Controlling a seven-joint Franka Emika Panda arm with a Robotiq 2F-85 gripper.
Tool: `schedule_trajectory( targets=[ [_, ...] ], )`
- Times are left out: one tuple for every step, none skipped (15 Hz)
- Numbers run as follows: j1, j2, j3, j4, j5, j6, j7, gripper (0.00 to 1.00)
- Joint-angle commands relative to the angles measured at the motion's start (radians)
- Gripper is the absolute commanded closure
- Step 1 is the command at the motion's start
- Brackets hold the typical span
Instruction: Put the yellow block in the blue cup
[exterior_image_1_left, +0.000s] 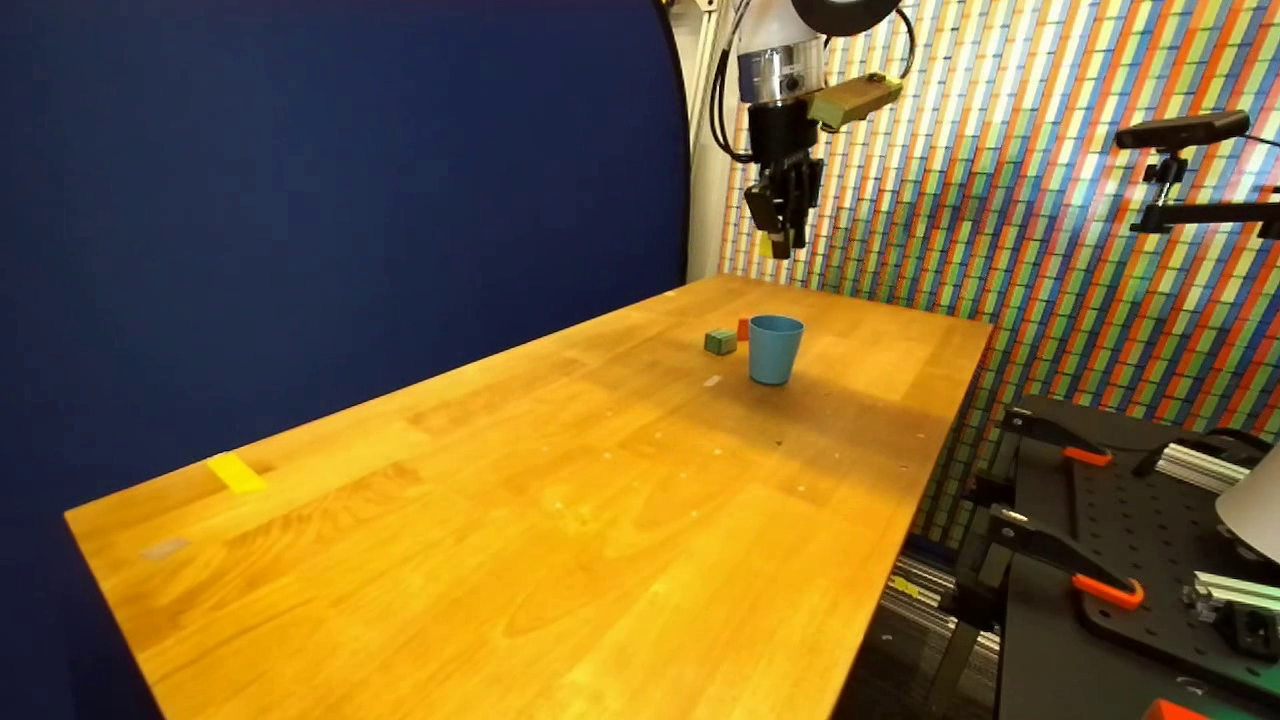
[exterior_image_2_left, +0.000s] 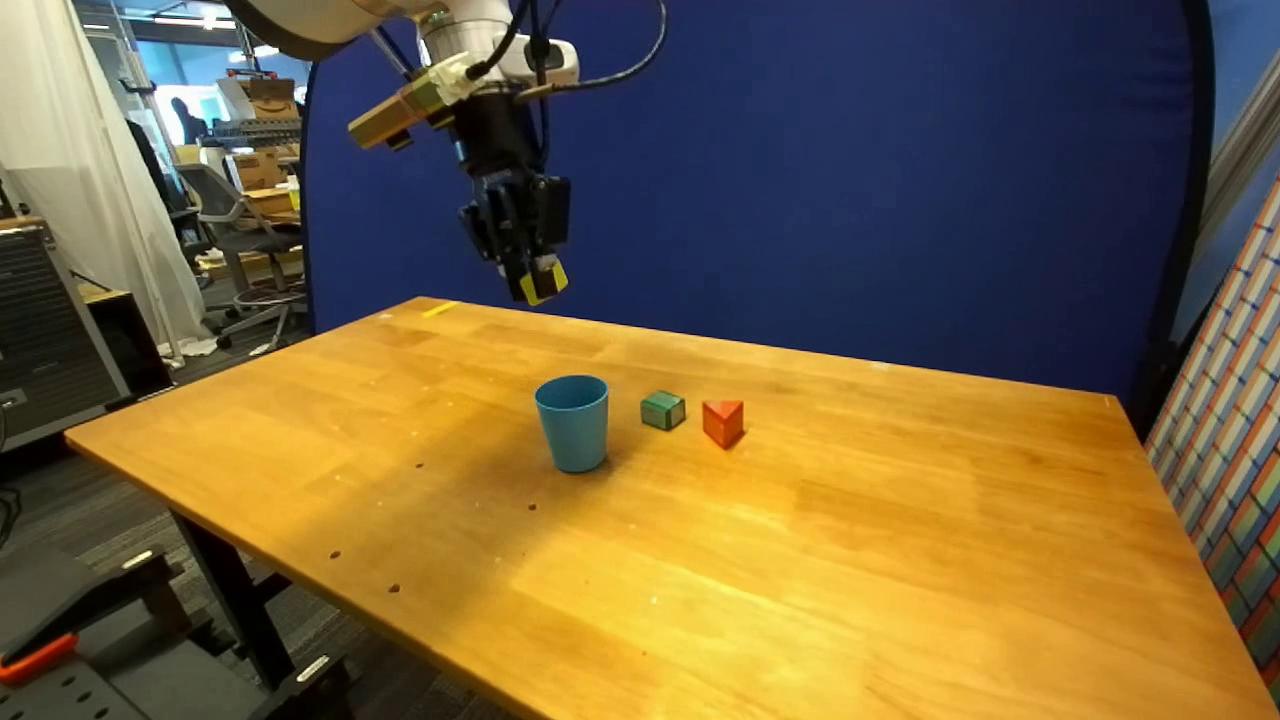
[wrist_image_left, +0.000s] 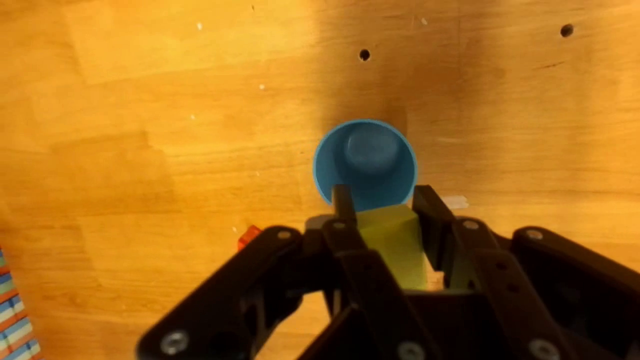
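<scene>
Evidently it's the carrying step: the tool (wrist_image_left: 383, 200) grips the block (wrist_image_left: 392, 235) above the worktop (exterior_image_2_left: 850, 560), in from its edges. Next should come centring over the cup (exterior_image_2_left: 576, 430), lowering and releasing

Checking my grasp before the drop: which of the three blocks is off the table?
The yellow block, held up in the gripper; the green block and the red triangular block both rest on the table.
</scene>
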Motion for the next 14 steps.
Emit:
schedule_trajectory(
  targets=[
    [-0.023,0.040,0.002,-0.007,-0.003,0.007,0.013,0.85],
    [-0.024,0.057,0.003,0.002,-0.001,0.005,0.012,0.85],
    [-0.024,0.076,0.003,0.013,0.001,0.003,0.011,0.85],
    [-0.022,0.092,0.002,0.022,-0.002,0.002,0.014,0.85],
    [-0.022,0.108,0.002,0.033,0.006,-0.001,0.005,0.85],
    [-0.022,0.119,0.001,0.045,0.011,-0.004,0.002,0.85],
    [-0.021,0.130,0.000,0.055,0.013,-0.005,0.000,0.85],
    [-0.020,0.140,-0.001,0.069,0.012,-0.009,-0.001,0.84],
    [-0.021,0.150,-0.001,0.080,0.016,-0.011,-0.003,0.74],
    [-0.021,0.156,-0.002,0.089,0.016,-0.009,-0.007,0.40],
    [-0.020,0.160,-0.002,0.096,0.018,-0.007,-0.007,0.40],
    [-0.021,0.162,-0.004,0.101,0.019,-0.007,-0.007,0.33],
    [-0.023,0.159,-0.005,0.102,0.022,-0.005,-0.010,0.24],
    [-0.025,0.154,-0.005,0.102,0.027,-0.003,-0.014,0.17]
  ],
)
